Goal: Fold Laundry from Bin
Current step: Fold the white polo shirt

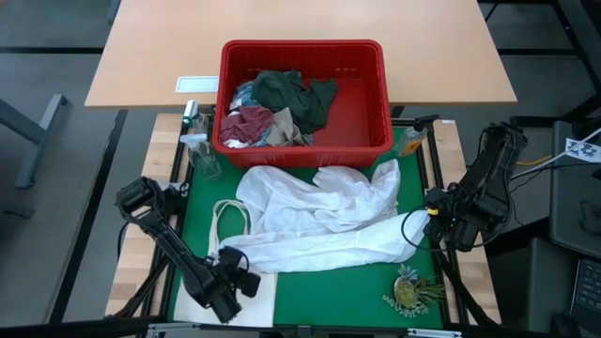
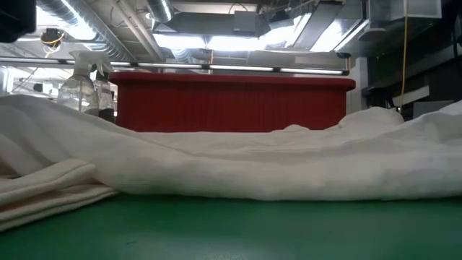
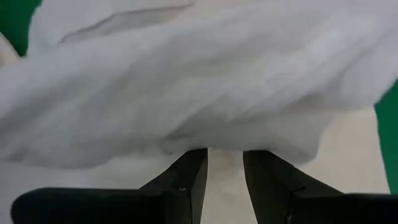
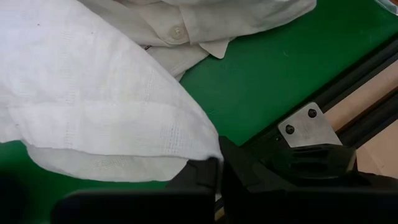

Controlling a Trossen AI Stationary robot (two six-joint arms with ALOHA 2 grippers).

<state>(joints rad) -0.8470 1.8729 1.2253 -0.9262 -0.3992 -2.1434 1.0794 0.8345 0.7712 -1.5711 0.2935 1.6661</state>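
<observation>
High view shows one white shirt (image 1: pixel 324 221) spread unfolded just before the bin (image 1: pixel 302 99), which holds more laundry (image 1: pixel 282 108). Both grippers, left (image 1: pixel 246 279) and right (image 1: pixel 427 221), pinch the shirt's ends.

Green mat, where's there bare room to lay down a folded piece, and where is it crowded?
Free: the green mat's near strip, bordered by the white garment, the tote bag and the small plant. Crowded: the middle under that garment, and the red bin with its clothes.
</observation>
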